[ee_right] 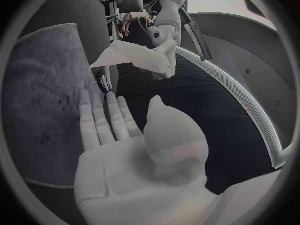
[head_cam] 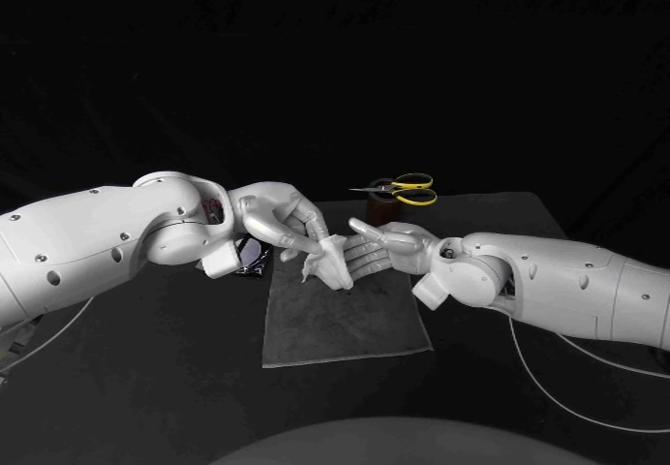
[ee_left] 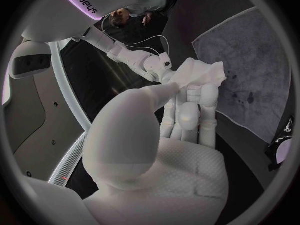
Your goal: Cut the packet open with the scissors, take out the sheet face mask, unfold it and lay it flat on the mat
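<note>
My left hand [head_cam: 287, 221] pinches a folded white sheet mask [head_cam: 321, 258] and holds it above the far end of the grey mat [head_cam: 342, 320]. The mask [ee_left: 201, 75] hangs crumpled from the fingertips of that hand [ee_left: 181, 120]. My right hand [head_cam: 377, 248] is open just right of the mask, with straight fingers reaching toward it. From the right wrist, the right hand [ee_right: 122, 135] lies flat and holds nothing, a gap apart from the mask [ee_right: 122, 55] and the left hand [ee_right: 161, 55]. The yellow-handled scissors [head_cam: 407, 189] lie across the top of a brown holder [head_cam: 380, 207] behind the mat.
A dark opened packet [head_cam: 252, 256] lies on the black table at the mat's far left corner, under my left wrist. It also appears beside the mat [ee_right: 44, 85] as a dark packet [ee_right: 103, 82]. White cables trail along the table's right side.
</note>
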Available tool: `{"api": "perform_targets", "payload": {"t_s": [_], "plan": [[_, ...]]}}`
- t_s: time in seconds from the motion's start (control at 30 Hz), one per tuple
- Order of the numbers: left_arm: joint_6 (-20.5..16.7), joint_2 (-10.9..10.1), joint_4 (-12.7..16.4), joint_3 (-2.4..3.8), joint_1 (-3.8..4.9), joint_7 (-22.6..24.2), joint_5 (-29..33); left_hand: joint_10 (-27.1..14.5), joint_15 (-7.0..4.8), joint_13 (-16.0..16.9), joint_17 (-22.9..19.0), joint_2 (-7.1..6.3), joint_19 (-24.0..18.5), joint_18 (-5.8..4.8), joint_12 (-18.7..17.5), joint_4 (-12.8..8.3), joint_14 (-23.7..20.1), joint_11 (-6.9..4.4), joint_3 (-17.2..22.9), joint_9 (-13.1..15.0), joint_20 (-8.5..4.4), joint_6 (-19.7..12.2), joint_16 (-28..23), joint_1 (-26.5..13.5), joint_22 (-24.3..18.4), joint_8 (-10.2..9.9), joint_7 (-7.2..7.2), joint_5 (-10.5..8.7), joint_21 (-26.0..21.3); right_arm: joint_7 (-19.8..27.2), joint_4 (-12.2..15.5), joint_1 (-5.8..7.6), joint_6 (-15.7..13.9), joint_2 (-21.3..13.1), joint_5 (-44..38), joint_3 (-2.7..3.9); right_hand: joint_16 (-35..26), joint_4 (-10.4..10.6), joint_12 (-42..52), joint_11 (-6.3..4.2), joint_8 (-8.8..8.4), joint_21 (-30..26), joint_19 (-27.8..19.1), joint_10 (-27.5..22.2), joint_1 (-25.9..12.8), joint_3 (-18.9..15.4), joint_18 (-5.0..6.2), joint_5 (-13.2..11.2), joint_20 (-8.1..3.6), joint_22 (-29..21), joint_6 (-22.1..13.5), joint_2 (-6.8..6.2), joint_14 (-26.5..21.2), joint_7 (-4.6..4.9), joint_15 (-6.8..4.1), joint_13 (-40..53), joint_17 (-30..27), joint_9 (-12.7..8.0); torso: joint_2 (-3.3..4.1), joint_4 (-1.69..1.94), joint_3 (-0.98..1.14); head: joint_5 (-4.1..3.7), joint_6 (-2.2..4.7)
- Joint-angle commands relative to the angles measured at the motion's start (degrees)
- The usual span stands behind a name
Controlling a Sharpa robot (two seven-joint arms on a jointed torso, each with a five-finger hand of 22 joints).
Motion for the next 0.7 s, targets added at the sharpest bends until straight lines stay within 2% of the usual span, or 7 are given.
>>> {"api": "perform_targets", "payload": {"t_s": [0.03,0.07,0.17,0.27,0.53,0.57,0.7], "plan": [[1.9,-0.1,0.4,0.06,0.09,1.5,1.5,-0.4,0.15,0.3,0.1,0.92,-0.4,0.54,0.1,-0.7,-0.2,0.29,0.2,-0.3,-0.05,-0.3,-0.3,0.2,0.2,-0.6,0.21,0.20,0.4,3.5,0.7,-0.04,4.3,0.3,4.0,0.04,0.9,0.0,0.3,0.05,-0.15,-0.2,-3.5,-0.8,-1.5,-2.5,-1.01,-0.1,0.08,-1.9,-0.7,1.91,-1.7,0.08,0.60,0.0,-0.6,0.2,0.00,0.02,-0.03,0.01,-0.14],[1.9,-0.1,0.5,0.06,0.09,1.5,1.5,-0.4,0.15,0.3,0.1,0.92,-0.4,0.54,0.1,-0.7,-0.2,0.29,0.2,-0.3,-0.05,-0.3,-0.3,0.2,0.2,-0.6,0.21,0.20,0.4,3.6,0.8,-0.04,4.4,0.4,4.3,0.05,1.1,0.0,0.3,0.08,-0.19,-0.2,-4.2,-0.9,-1.7,-3.0,-1.13,-0.2,0.11,-2.3,-0.8,2.34,-2.0,0.12,0.72,0.0,-0.7,0.2,0.00,0.02,-0.02,0.01,-0.14],[1.9,-0.1,0.7,0.06,0.09,1.4,1.8,-0.6,0.21,0.3,0.1,1.03,-0.4,0.52,0.2,-0.8,-0.1,0.38,0.2,-0.3,-0.01,-0.4,-0.3,0.2,0.3,-0.9,0.29,0.19,0.5,4.2,1.3,-0.06,4.9,0.6,5.3,0.05,2.1,0.1,0.6,0.05,-0.11,-0.3,-8.1,-1.1,-3.8,-5.5,-1.62,-0.1,0.24,-5.0,-1.0,5.48,-3.3,0.16,1.19,0.0,-1.4,0.3,0.04,0.06,-0.01,-0.10,-0.08],[1.7,-0.2,0.7,0.05,0.09,1.3,2.1,-0.6,0.23,0.4,0.2,1.04,-0.3,0.50,0.2,-0.8,-0.1,0.41,0.2,-0.3,0.00,-0.3,-0.3,0.1,0.4,-1.0,0.33,0.20,0.6,4.7,1.9,-0.07,5.4,0.6,5.9,0.05,2.8,0.2,0.9,0.00,0.04,-0.3,-10.4,-1.0,-4.7,-6.8,-1.76,-0.1,0.30,-6.8,-0.8,6.69,-3.9,0.17,1.36,0.0,-1.9,0.3,0.01,0.04,-0.02,0.05,-0.22],[0.8,-0.2,0.2,0.05,0.09,0.6,3.4,-0.9,0.64,0.6,0.6,1.75,-0.2,0.35,0.4,0.3,0.2,0.80,-0.2,-0.3,0.37,-0.3,-0.2,-1.4,0.9,-1.7,0.59,0.19,0.8,5.3,3.8,-0.20,6.5,-0.1,6.0,0.06,4.2,0.2,2.1,0.40,1.07,-0.5,-13.8,1.3,-6.3,-6.2,-1.84,-0.1,0.34,-9.6,1.3,6.91,-4.7,0.32,1.32,0.1,-2.8,0.7,-0.04,-0.07,0.00,0.14,-0.26],[0.4,-0.2,0.1,0.05,0.09,0.4,3.6,-0.9,0.76,0.7,0.7,2.13,-0.2,0.34,0.4,0.8,0.3,0.91,-0.3,-0.2,0.50,-0.4,-0.2,-2.0,0.9,-1.9,0.61,0.19,0.8,5.4,4.1,-0.21,6.7,-0.3,5.8,0.06,4.7,0.2,2.8,1.47,1.58,-0.5,-14.3,3.0,-6.3,-5.8,-1.43,-0.1,0.19,-10.0,2.4,6.92,-4.5,0.63,0.47,0.2,-3.0,0.9,-0.03,-0.05,0.02,0.15,-0.27],[-0.7,-0.1,-0.3,0.04,0.09,-0.3,3.9,-0.9,0.82,0.8,1.2,2.48,0.1,0.27,0.5,1.2,0.6,0.95,-0.3,0.0,0.61,-0.4,-0.1,-2.3,1.2,-2.0,0.56,0.20,0.9,5.5,4.4,-0.23,7.1,-0.8,5.2,0.06,5.8,0.1,3.7,2.86,2.34,-0.5,-14.9,5.5,-6.1,-4.9,-0.03,-0.1,0.39,-10.9,4.3,6.89,-4.2,0.87,-0.87,0.1,-3.5,1.1,-0.04,-0.06,0.04,0.23,-0.27]]}}
